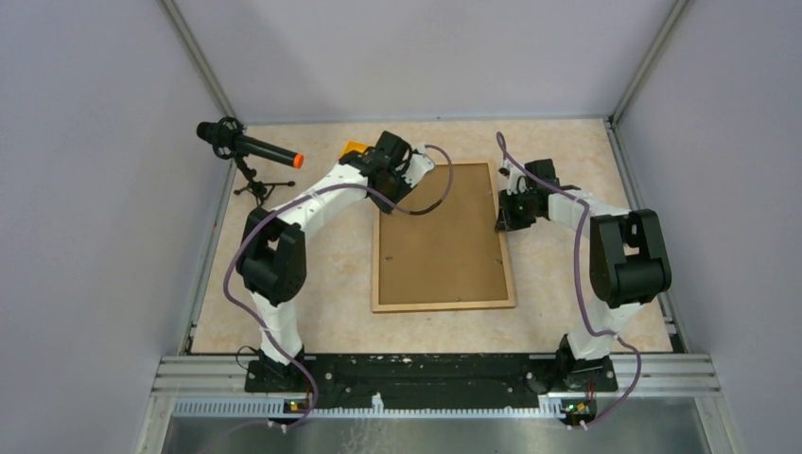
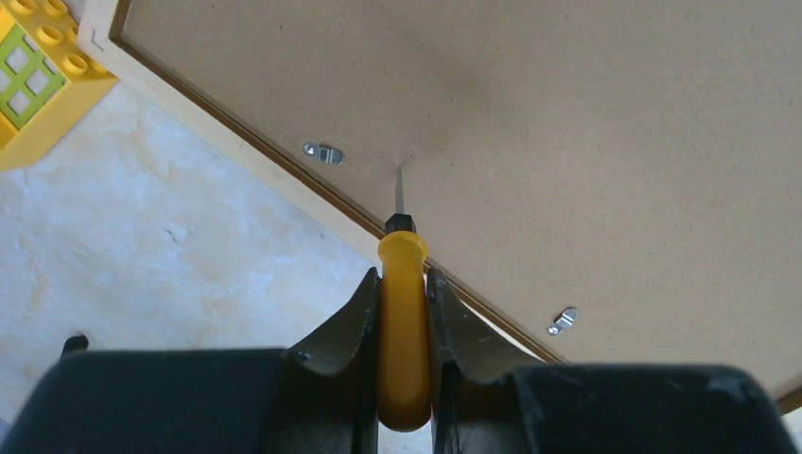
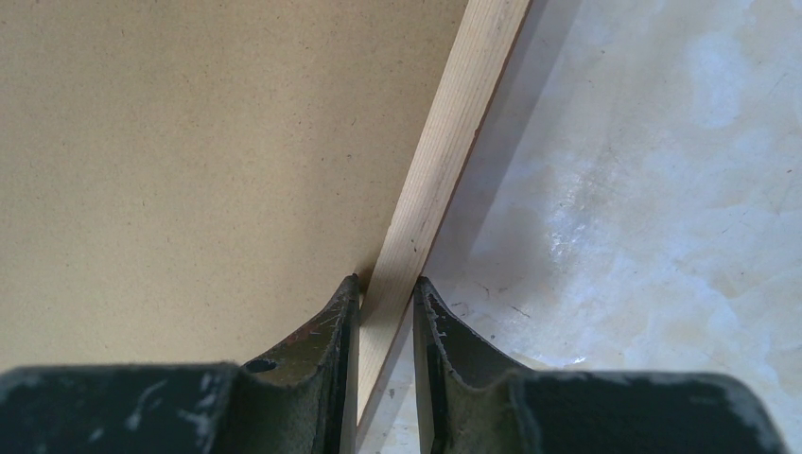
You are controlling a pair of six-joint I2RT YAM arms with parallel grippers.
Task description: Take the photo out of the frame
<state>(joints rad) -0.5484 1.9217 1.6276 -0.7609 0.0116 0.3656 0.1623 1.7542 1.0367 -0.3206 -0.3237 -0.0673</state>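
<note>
The frame (image 1: 443, 236) lies face down mid-table, showing its plain brown fibreboard back (image 2: 567, 123) and pale wooden rim (image 3: 444, 161). The photo is hidden beneath the back. My left gripper (image 1: 392, 180) is at the frame's far left corner, shut on a yellow-handled screwdriver (image 2: 402, 322). The screwdriver's thin metal tip (image 2: 399, 189) is held above the back just inside the rim, next to a small metal clip (image 2: 324, 152). A second clip (image 2: 564, 321) sits further along the same edge. My right gripper (image 1: 504, 219) is shut on the right rim, one finger on each side (image 3: 386, 284).
A yellow toy block (image 1: 353, 148) with green windows lies just beyond the frame's far left corner (image 2: 38, 85). A black toy telescope on a small tripod stands at the far left. Grey walls enclose the marbled table (image 3: 662, 189).
</note>
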